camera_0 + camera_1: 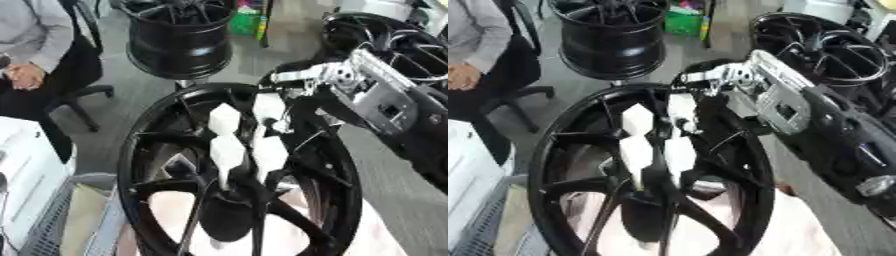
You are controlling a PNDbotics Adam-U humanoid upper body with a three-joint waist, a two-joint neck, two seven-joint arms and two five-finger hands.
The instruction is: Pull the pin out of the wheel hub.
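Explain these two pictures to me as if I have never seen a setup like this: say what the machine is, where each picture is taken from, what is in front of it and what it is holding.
Both pictures come from the same moment, taken by the two eyes of a camera in a humanoid robot's head, looking down; that is why they nearly match. The robot is steered by a person.

In front of it stands a large black wheel hub with spokes. Four white block-shaped pins stick out around its centre.

The black and silver arm coming in from the right ends in the robot's right hand. It reaches over the hub's upper rim to the upper right white pin; the fingers sit right at it, but whether they have closed on it cannot be told. The left hand does not show.

More black wheels stand behind.
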